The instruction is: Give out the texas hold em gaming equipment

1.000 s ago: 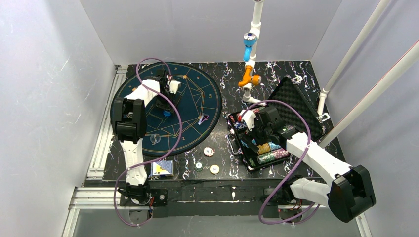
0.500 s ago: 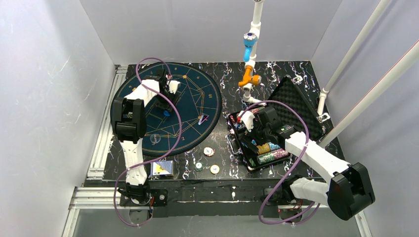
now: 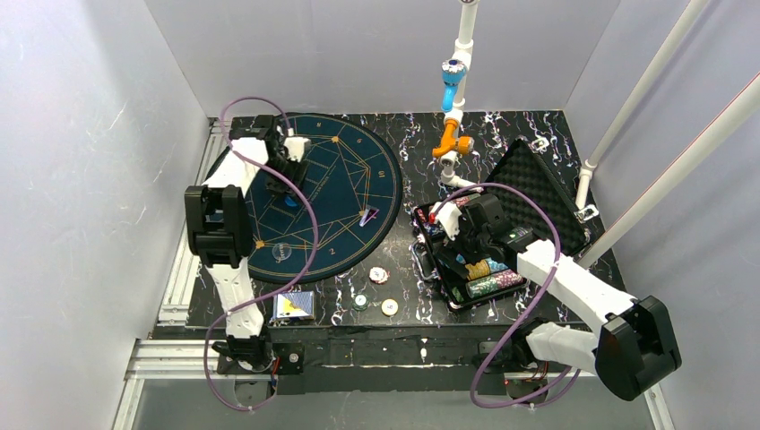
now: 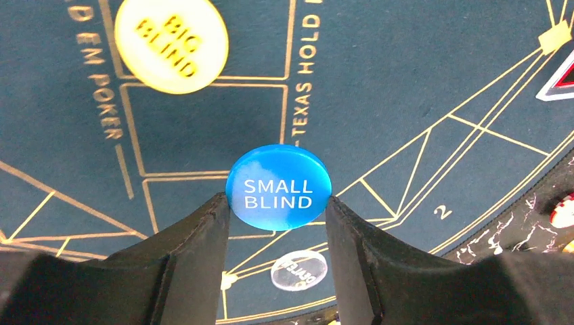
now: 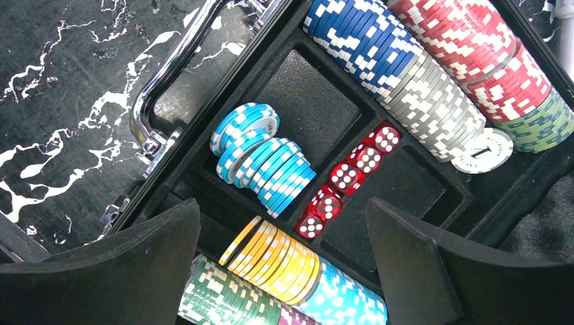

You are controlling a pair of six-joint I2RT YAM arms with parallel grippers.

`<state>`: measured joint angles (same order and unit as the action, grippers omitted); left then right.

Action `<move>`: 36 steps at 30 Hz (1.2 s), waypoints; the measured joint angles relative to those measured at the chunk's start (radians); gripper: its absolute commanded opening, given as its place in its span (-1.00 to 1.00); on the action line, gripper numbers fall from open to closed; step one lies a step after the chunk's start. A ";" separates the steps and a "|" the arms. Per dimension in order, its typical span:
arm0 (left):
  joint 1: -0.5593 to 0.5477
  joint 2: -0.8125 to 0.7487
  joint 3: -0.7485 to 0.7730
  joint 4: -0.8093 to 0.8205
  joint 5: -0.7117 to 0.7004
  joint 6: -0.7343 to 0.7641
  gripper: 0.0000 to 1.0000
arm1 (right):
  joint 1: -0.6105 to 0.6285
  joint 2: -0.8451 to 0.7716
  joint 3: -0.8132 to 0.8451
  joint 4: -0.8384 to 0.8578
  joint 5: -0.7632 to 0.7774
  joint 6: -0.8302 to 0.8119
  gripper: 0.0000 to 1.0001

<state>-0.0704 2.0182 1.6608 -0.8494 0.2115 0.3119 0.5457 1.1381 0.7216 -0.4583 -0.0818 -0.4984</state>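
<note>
My left gripper (image 4: 276, 202) is shut on a blue disc marked SMALL BLIND (image 4: 278, 187), pinched by its edges between both fingertips just above the round dark-teal poker mat (image 3: 345, 175). A yellow BIG BLIND disc (image 4: 171, 44) lies on the mat beyond it, and a clear dealer disc (image 4: 298, 269) lies nearer. From above, the blue disc (image 3: 289, 200) hangs over the mat's left half. My right gripper (image 5: 284, 223) stands open over the case's chip rows, above the yellow chips (image 5: 277, 254), holding nothing.
The open black case (image 3: 538, 175) at the right holds rows of chips and red dice (image 5: 345, 177). Three loose chips (image 3: 378, 275) and a card box (image 3: 294, 305) lie near the front edge. A card (image 3: 367, 216) rests on the mat. An orange-and-blue fixture (image 3: 453, 134) stands behind.
My left gripper closed on the blue disc, and the arm swung left and back across the mat with it. The right arm barely moved.
</note>
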 measured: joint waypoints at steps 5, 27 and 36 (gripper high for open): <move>0.094 -0.012 0.068 -0.054 0.024 0.014 -0.30 | 0.000 -0.014 0.000 -0.008 0.001 -0.002 1.00; 0.312 0.178 0.247 -0.106 0.005 0.019 -0.31 | 0.011 -0.019 0.000 -0.011 0.004 -0.003 1.00; 0.319 0.179 0.246 -0.075 -0.045 0.013 -0.29 | 0.011 -0.019 0.000 -0.011 0.004 -0.003 1.00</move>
<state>0.2481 2.1971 1.9064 -0.9245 0.1665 0.3244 0.5568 1.1191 0.7216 -0.4698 -0.0776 -0.5014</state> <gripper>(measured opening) 0.486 0.997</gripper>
